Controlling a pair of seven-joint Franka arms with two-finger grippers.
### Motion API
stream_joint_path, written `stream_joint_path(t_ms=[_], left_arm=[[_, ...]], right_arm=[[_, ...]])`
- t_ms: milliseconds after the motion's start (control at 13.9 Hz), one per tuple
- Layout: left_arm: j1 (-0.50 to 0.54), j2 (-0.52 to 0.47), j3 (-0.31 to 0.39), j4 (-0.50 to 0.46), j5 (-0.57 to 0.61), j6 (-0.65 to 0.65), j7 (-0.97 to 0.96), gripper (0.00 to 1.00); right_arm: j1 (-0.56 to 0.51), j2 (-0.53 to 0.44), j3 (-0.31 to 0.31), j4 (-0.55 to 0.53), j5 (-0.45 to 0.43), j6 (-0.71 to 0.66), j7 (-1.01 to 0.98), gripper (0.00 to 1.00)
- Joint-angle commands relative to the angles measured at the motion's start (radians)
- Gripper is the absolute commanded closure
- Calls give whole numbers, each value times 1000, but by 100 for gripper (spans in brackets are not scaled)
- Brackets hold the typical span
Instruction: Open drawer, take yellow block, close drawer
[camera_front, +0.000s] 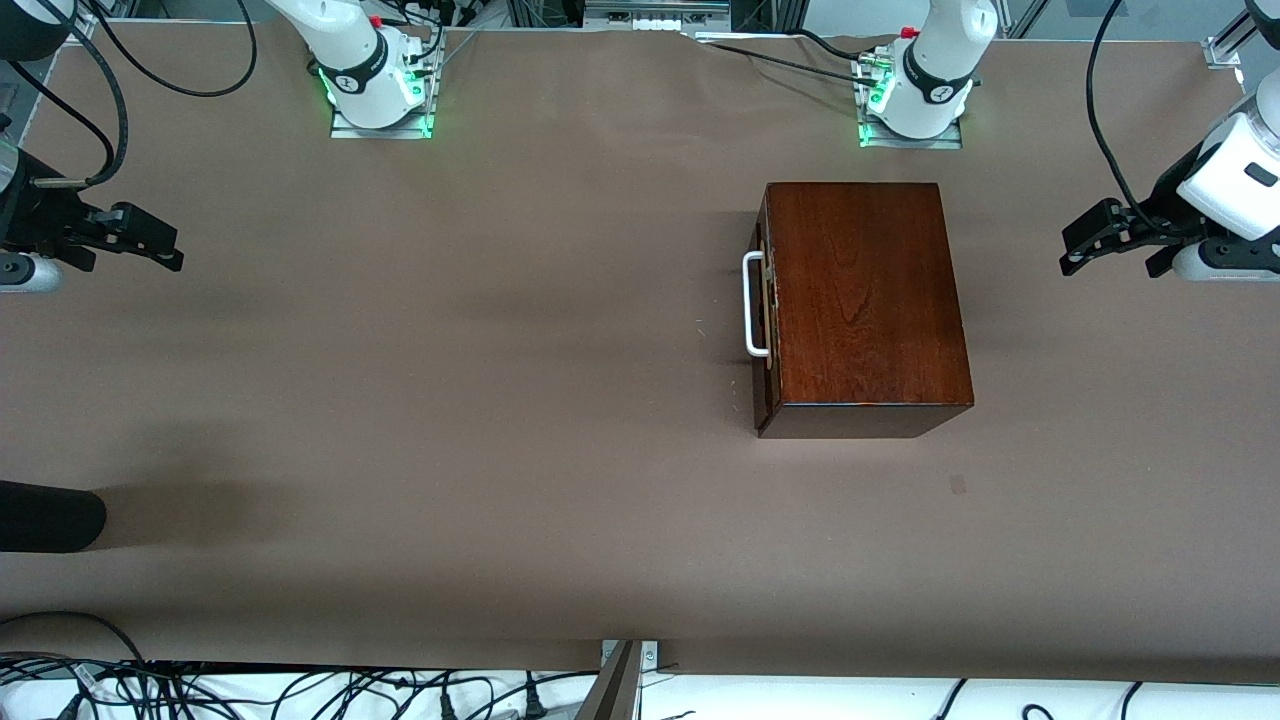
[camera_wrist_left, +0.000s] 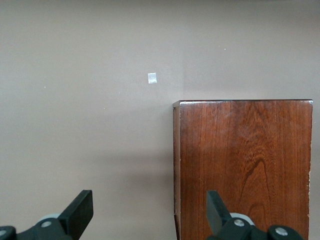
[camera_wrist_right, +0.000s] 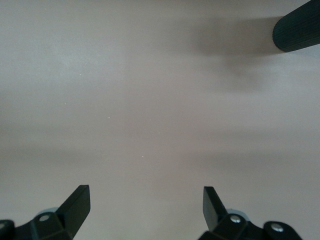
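- Box (camera_front: 865, 300) standing on table (camera_front: 450, 400), toward the left arm's end, just in front of the left arm's base.
- Drawer (camera_front: 766, 310) shut, flush with the box; its front turned toward the right arm's end.
- White handle (camera_front: 752, 305) on the drawer front, untouched.
- Block not in sight anywhere.
- Left gripper (camera_front: 1075, 248) up in the air at the left arm's end of the table, well apart from the box; fingers (camera_wrist_left: 80, 210) spread wide, holding nothing.
- Right gripper (camera_front: 160, 245) up over bare table at the right arm's end, spread wide, holding nothing.
- Small pale square mark (camera_wrist_left: 152, 78) on the table near a box corner.
- Dark rod (camera_front: 50, 517) jutting in at the right arm's end, nearer the front camera.
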Motion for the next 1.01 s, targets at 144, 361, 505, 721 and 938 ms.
stream_joint_path(t_ms=[144,361,505,721,938], left_arm=[[7,13,-4,30,-13,-17,19,0],[7,15,-3,32,-16,-26,11,0],[7,16,-3,41,-16,-26,-7,0],[7,21,-3,46,-16,-26,-9,0],[7,24,-3,46,-17,-28,-7,0]], right_arm=[[-17,-4,16,8,3,0,-9,0],[-17,-1,16,8,3,2,-9,0],[-17,-3,16,8,3,3,-9,0],[-15,-4,16,8,3,-1,-9,0],[-14,-3,16,8,3,0,-9,0]])
